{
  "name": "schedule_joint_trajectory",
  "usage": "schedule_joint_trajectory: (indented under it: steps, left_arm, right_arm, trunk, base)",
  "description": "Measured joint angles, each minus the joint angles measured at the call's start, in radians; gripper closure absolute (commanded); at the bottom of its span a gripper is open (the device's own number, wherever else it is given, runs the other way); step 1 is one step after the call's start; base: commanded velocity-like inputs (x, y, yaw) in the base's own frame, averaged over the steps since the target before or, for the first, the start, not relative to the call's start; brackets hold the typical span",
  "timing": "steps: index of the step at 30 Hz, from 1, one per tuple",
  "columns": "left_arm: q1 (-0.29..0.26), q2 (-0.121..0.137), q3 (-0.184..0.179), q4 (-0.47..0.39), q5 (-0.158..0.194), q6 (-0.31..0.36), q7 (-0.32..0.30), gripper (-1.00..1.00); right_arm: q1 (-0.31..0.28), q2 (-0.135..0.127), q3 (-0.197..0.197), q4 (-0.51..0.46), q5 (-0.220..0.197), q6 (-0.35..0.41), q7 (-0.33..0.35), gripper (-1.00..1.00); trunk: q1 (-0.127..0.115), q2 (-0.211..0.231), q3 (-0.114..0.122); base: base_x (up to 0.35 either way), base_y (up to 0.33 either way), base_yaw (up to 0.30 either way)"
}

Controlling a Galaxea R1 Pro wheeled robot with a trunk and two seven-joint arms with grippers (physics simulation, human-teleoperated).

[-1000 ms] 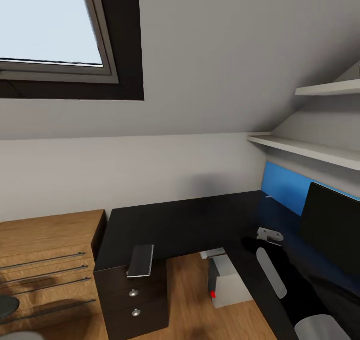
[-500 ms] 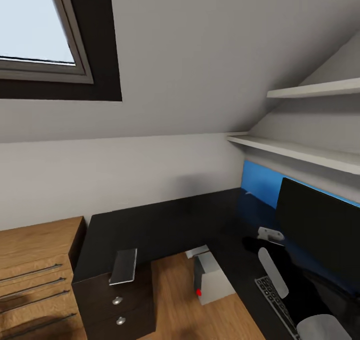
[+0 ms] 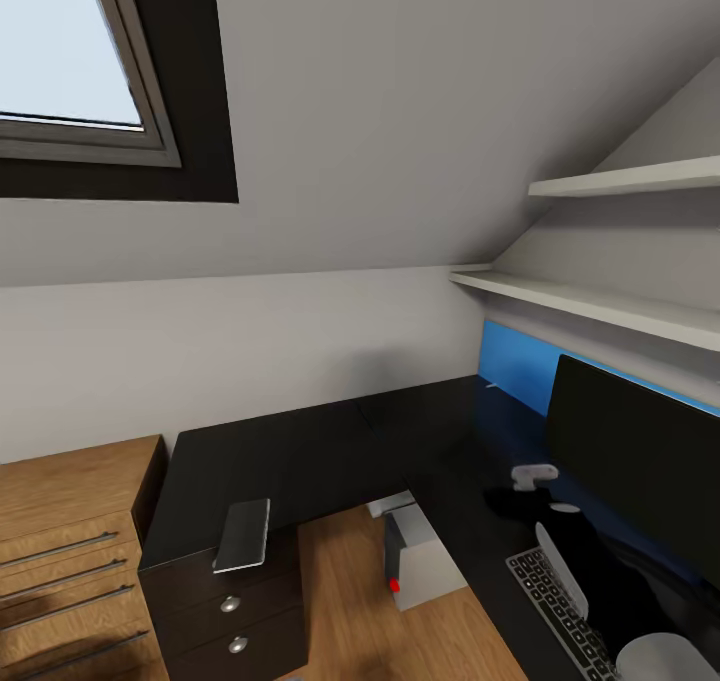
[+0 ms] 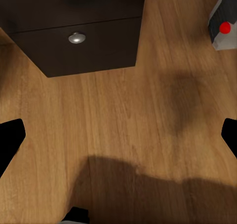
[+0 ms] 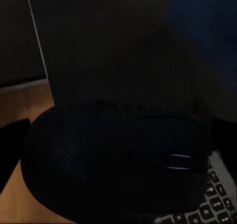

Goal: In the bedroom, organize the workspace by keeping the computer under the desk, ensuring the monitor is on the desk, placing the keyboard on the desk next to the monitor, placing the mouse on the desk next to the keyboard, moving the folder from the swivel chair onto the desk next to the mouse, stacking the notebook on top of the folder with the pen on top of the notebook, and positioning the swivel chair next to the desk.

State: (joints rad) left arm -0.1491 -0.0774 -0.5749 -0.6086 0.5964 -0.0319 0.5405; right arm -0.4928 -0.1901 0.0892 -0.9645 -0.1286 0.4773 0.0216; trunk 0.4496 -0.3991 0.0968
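Right pincer: pinching the black mouse, held just above the keyboard.
Left pincer: spread wide over the wooden floor, near a dark drawer unit.
Monitor: upright on the black tabletop, keyboard just in front of it.
Computer: grey box on the floor under the tabletop corner.
Notebook: flat on the tabletop above the drawers.

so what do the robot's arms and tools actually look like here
In the head view the right arm shows a pale grey, rounded link running into a black wrist section, topped by a small light-grey bracket. In the left wrist view, the left tool's fingers are plain black. No cables or markings are visible.
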Motion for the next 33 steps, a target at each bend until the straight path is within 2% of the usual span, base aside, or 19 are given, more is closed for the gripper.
schedule_joint_trajectory:
  steps: [6, 7, 10, 11, 13, 15, 20, 33]
  left_arm:
    - [0.0, 0.0, -0.001, 0.0, 0.0, 0.0, 0.0, -1.0]
    - [0.0, 0.0, -0.001, 0.0, 0.0, 0.0, -0.001, -1.0]
    - [0.0, 0.0, -0.001, 0.0, 0.0, 0.0, -0.001, -1.0]
    - [0.0, 0.0, -0.001, 0.0, 0.0, 0.0, -0.002, -1.0]
    - [0.0, 0.0, -0.001, 0.001, 0.0, 0.0, -0.002, -1.0]
    - [0.0, 0.0, -0.001, 0.003, 0.001, 0.0, -0.002, -1.0]
    - [0.0, -0.002, -0.002, 0.003, 0.001, 0.001, -0.003, -1.0]
    - [0.001, -0.014, -0.001, 0.005, 0.002, 0.0, -0.003, -1.0]
  right_arm:
    - [-0.001, -0.029, 0.003, 0.045, 0.049, -0.046, 0.079, 1.0]
    - [-0.001, -0.049, 0.003, 0.052, 0.087, -0.045, 0.159, 1.0]
    - [-0.002, -0.061, 0.003, 0.06, 0.101, -0.043, 0.214, 1.0]
    - [-0.002, -0.066, 0.008, 0.067, 0.111, -0.026, 0.251, 1.0]
    - [-0.002, -0.066, 0.011, 0.069, 0.126, -0.014, 0.264, 1.0]
    - [-0.002, -0.065, 0.013, 0.089, 0.168, 0.037, 0.284, 1.0]
    - [-0.008, -0.065, 0.013, 0.176, 0.2, 0.043, 0.291, 1.0]
    - [-0.012, -0.062, 0.015, 0.221, 0.218, 0.046, 0.29, 1.0]
  trunk:
    - [0.0, 0.0, 0.0]
    - [0.0, 0.0, 0.0]
    - [0.0, 0.0, 0.0]
    - [0.0, 0.0, 0.0]
    - [0.0, 0.0, 0.0]
    - [-0.001, 0.0, 0.0]
    - [0.0, 0.0, 0.0]
    - [0.0, 0.0, 0.0]
  base:
    - [0.0, 0.0, 0.0]
    - [0.0, 0.0, 0.0]
    - [0.007, 0.0, 0.0]
    - [0.093, 0.0, 0.0]
    - [0.234, 0.0, 0.0]
    - [0.295, 0.0, 0.0]
    - [0.225, 0.0, 0.0]
    - [0.207, 0.0, 0.0]
